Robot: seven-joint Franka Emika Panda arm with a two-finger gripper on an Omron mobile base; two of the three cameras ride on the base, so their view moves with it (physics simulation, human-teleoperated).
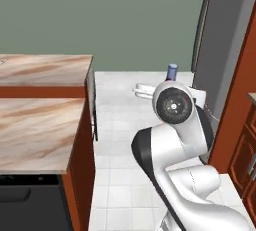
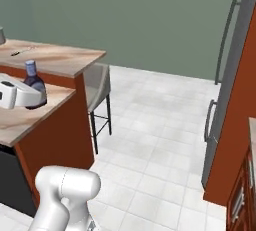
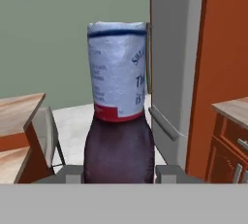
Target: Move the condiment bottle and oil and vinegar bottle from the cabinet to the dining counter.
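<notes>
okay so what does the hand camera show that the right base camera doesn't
Hand view alone: the bottle's pale label close up with its red band, the two fingertips at either side of the dark body, and wood drawers at right.

Right base view alone: the gripper carrying the bottle over the floor, beside the marble counter.

Both: the condiment bottle in the gripper, the chair, the grey fridge, and the green wall.
</notes>
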